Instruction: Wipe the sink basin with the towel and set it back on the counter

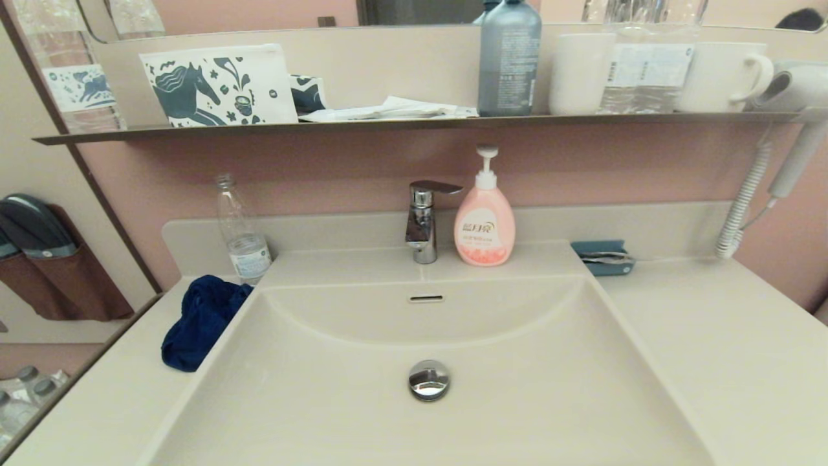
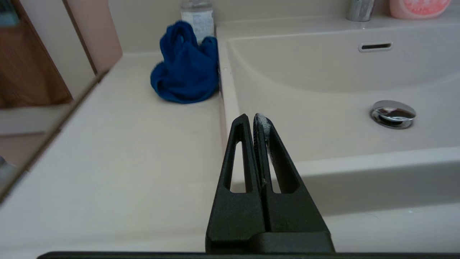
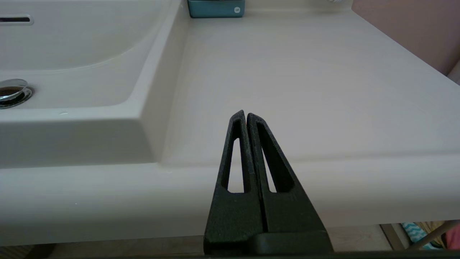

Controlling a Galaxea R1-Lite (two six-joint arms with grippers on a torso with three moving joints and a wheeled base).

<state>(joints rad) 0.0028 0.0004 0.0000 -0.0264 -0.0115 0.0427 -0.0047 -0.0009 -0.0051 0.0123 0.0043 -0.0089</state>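
One soft blue towel (image 1: 204, 321) sits bunched on the counter (image 1: 116, 401) beside the sink basin (image 1: 517, 362). It looks light and floppy, so pinch a top fold. Left gripper (image 2: 254, 117) and right gripper (image 3: 245, 114) are both pressed together, holding nothing.

You're looking at the counter (image 1: 711, 349) carrying everything: left of the sink basin (image 1: 310, 401) the blue towel (image 1: 200, 321) is lying crumpled, a clear bottle (image 1: 240, 233) is standing behind it, and a teal holder (image 1: 601, 257) is sitting right of the basin.

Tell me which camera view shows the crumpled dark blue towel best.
The left wrist view shows the crumpled dark blue towel best: it appears whole, bunched on the cream-beige counter against the basin's rim. The head view shows the towel too, smaller, lying left of the basin. The right wrist view does not show it.
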